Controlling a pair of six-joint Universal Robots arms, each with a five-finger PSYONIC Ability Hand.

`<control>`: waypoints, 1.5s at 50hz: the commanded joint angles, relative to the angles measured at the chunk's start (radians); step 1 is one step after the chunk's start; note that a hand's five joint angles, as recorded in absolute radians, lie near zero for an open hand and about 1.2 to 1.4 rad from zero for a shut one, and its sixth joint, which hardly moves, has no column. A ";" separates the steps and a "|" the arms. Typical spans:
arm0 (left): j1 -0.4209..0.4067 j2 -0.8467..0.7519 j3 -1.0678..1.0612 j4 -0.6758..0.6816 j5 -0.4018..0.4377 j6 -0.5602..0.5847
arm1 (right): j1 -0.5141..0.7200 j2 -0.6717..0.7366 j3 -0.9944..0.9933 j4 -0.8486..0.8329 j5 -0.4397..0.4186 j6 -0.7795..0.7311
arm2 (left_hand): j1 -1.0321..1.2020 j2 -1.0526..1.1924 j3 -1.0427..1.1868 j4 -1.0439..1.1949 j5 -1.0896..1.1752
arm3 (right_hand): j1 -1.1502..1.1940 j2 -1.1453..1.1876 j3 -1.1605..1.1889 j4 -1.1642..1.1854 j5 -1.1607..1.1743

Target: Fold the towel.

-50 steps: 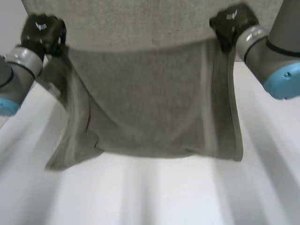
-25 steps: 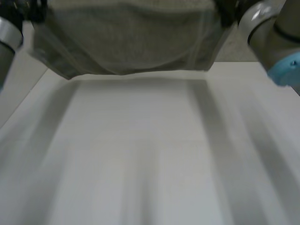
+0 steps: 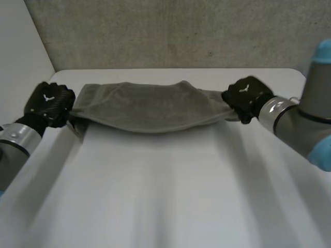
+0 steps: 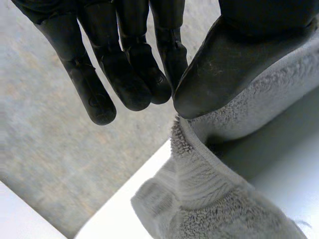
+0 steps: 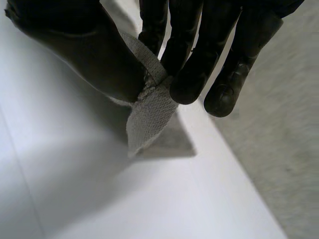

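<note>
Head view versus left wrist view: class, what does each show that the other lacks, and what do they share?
The head view adds the right hand and the whole towel, stretched between both hands over the table. The left wrist view adds the pinch up close: the thumb pressing the towel's edge against the fingers. Shared: the left hand, towel and table.

There is one towel (image 3: pixel 150 106). There are two hands, the left hand (image 3: pixel 49 103) and the right hand (image 3: pixel 245 97), both black. Two arms show, the left arm (image 3: pixel 13 139) and the right arm (image 3: pixel 300 121), one to each hand. One counter (image 3: pixel 165 196) lies under them all, and one wall (image 3: pixel 170 31) stands behind it.
</note>
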 commanded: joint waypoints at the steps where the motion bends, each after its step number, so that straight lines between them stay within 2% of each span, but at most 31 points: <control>1: 0.021 0.207 -0.051 -0.071 0.046 -0.046 | 0.001 -0.250 0.078 0.030 0.007 0.007 | 0.132 0.050 0.052 0.032 0.111 | 0.069 0.080 0.059 0.059 0.060; 6: 0.041 0.367 -0.094 -0.101 0.080 -0.106 | -0.020 -0.378 0.106 0.079 0.002 0.001 | 0.132 0.050 0.052 0.032 0.111 | 0.069 0.080 0.059 0.059 0.060; 9: 0.061 0.502 -0.115 -0.108 0.109 -0.203 | -0.060 -0.432 0.104 0.114 -0.002 -0.001 | 0.132 0.050 0.052 0.032 0.111 | 0.069 0.080 0.059 0.059 0.060; 14: 0.064 0.543 -0.118 -0.101 0.130 -0.300 | -0.104 -0.456 0.101 0.129 -0.036 -0.007 | 0.132 0.050 0.052 0.032 0.111 | 0.069 0.080 0.059 0.059 0.060; 18: 0.064 0.526 -0.121 -0.093 0.135 -0.316 | -0.120 -0.438 0.109 0.119 -0.053 -0.019 | 0.132 0.050 0.052 0.032 0.111 | 0.069 0.080 0.059 0.059 0.060; 23: 0.066 0.376 -0.092 -0.088 0.133 -0.304 | -0.123 -0.285 0.101 0.113 -0.041 -0.068 | 0.132 0.050 0.052 0.032 0.111 | 0.069 0.080 0.059 0.059 0.060; 25: 0.057 0.251 -0.033 -0.088 0.130 -0.281 | -0.124 -0.251 0.094 0.109 -0.038 -0.080 | 0.132 0.050 0.052 0.032 0.111 | 0.069 0.080 0.059 0.059 0.060; 26: 0.056 0.250 -0.033 -0.088 0.130 -0.281 | -0.124 -0.251 0.093 0.109 -0.038 -0.080 | 0.132 0.050 0.052 0.032 0.111 | 0.069 0.080 0.059 0.059 0.060; 28: 0.041 0.115 0.036 -0.095 0.129 -0.242 | -0.124 -0.170 0.069 0.096 -0.029 -0.093 | 0.132 0.050 0.052 0.032 0.111 | 0.069 0.080 0.059 0.059 0.060; 31: 0.026 0.045 0.079 -0.101 0.127 -0.216 | -0.124 -0.096 0.048 0.079 -0.006 -0.093 | 0.132 0.050 0.052 0.032 0.111 | 0.069 0.080 0.059 0.059 0.060; 36: -0.020 -0.180 0.255 -0.142 0.112 -0.089 | -0.114 -0.001 0.020 0.038 0.042 -0.091 | 0.132 0.050 0.052 0.032 0.111 | 0.069 0.080 0.059 0.059 0.060; 47: -0.051 -0.431 0.498 -0.231 0.055 0.025 | -0.077 0.194 -0.077 -0.070 0.123 -0.085 | 0.132 0.050 0.052 0.032 0.111 | 0.069 0.080 0.059 0.059 0.060; 57: -0.059 -0.520 0.596 -0.236 0.012 0.049 | -0.051 0.303 -0.138 -0.093 0.143 -0.086 | 0.132 0.050 0.052 0.032 0.111 | 0.069 0.080 0.059 0.059 0.060; 58: -0.059 -0.520 0.596 -0.236 0.012 0.049 | -0.048 0.315 -0.143 -0.093 0.145 -0.086 | 0.132 0.050 0.052 0.032 0.111 | -0.093 -0.082 -0.102 -0.102 -0.102; 59: -0.063 -0.520 0.598 -0.237 0.009 0.049 | -0.048 0.315 -0.143 -0.093 0.145 -0.086 | 0.132 0.050 0.052 0.032 0.111 | -0.094 -0.084 -0.104 -0.104 -0.103; 60: -0.069 -0.518 0.596 -0.242 0.006 0.049 | -0.039 0.326 -0.147 -0.093 0.146 -0.088 | -0.068 -0.151 -0.148 -0.168 -0.089 | -0.617 -0.607 -0.627 -0.627 -0.627; 61: -0.069 -0.518 0.596 -0.242 0.006 0.049 | -0.038 0.326 -0.147 -0.093 0.146 -0.088 | -0.070 -0.153 -0.150 -0.170 -0.091 | -0.623 -0.612 -0.633 -0.632 -0.632; 62: -0.072 -0.514 0.592 -0.246 0.006 0.049 | -0.031 0.334 -0.150 -0.095 0.151 -0.088 | -0.413 -0.496 -0.493 -0.513 -0.434 | -1.123 -1.112 -1.132 -1.132 -1.132; 63: -0.075 -0.508 0.586 -0.254 0.006 0.049 | -0.025 0.337 -0.152 -0.095 0.151 -0.086 | -0.635 -0.717 -0.715 -0.734 -0.655 | -1.153 -1.142 -1.162 -1.162 -1.162; 65: -0.075 -0.500 0.581 -0.269 0.006 0.049 | -0.025 0.335 -0.152 -0.093 0.157 -0.085 | -0.707 -0.789 -0.787 -0.806 -0.727 | -1.153 -1.142 -1.162 -1.162 -1.162; 75: -0.079 -0.345 0.431 -0.378 0.024 0.046 | -0.029 0.228 -0.121 -0.082 0.177 -0.037 | -0.757 -0.840 -0.837 -0.857 -0.778 | -1.153 -1.142 -1.162 -1.162 -1.162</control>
